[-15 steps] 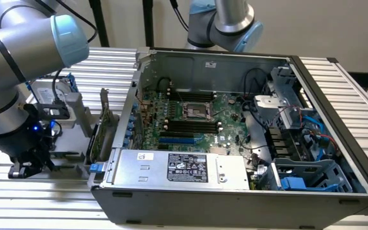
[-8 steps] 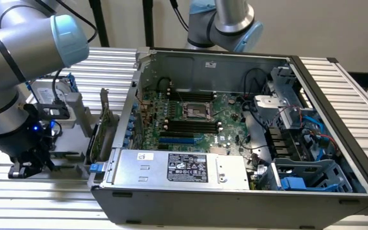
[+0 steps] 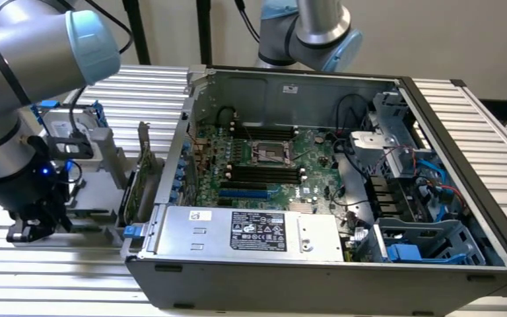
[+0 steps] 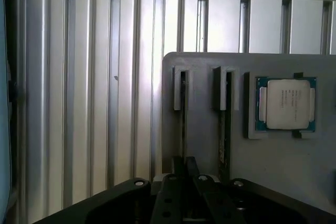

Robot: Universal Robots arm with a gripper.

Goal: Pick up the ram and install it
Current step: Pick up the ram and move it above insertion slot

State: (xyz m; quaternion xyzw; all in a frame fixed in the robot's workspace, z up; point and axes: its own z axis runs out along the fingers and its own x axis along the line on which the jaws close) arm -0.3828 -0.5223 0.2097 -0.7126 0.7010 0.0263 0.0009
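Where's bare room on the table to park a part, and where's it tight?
Free: bare slats beside the grey holder plate; table strip in front of the PC case; slats at the exterior view's right of it. Crowded: the plate, with ram, CPU, gripper at it.

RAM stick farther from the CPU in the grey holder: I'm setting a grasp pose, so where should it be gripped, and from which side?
Take the RAM stick by its exposed long top edge, near mid-length, pinching across its flat faces, coming straight down. It stands on edge in a narrow slot of the grey holder, so likely only that edge is free.
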